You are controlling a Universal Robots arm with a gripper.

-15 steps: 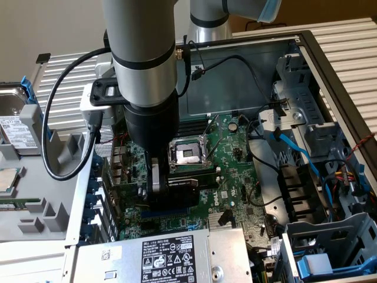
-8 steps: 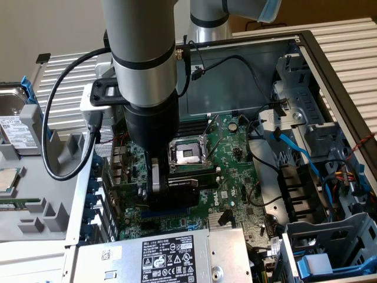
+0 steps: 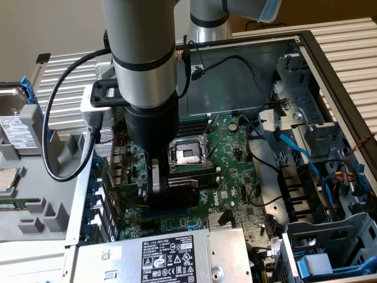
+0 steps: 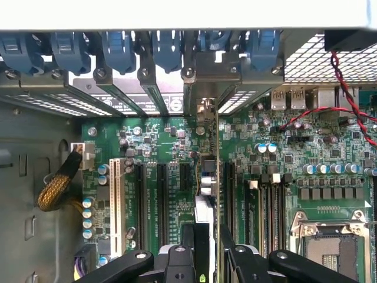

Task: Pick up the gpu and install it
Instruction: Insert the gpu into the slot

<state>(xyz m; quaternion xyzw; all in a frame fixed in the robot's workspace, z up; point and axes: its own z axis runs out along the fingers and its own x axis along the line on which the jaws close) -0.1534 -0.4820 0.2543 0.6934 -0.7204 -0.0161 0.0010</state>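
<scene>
My gripper [image 3: 169, 190] reaches down into the open computer case and is shut on the gpu [image 3: 179, 199], whose black shroud shows just below the fingers. In the wrist view the gpu [image 4: 206, 177] is seen edge-on between my fingertips [image 4: 188, 236], running from my gripper [image 4: 207, 250] toward the case's back wall. Its silver end bracket [image 4: 204, 109] sits at the row of slot openings. The card stands upright over the black expansion slots [image 4: 162, 188] of the large green motherboard [image 4: 159, 147]. Whether its edge is in a slot is hidden.
The CPU socket [image 3: 187, 154] lies just beyond the gripper. A grey power supply [image 3: 171, 256] sits at the near edge. Blue cables and a drive cage [image 3: 318, 177] crowd the exterior view's right. Blue slot latches [image 4: 118, 50] line the back wall. A hard drive [image 3: 15, 124] lies outside the case.
</scene>
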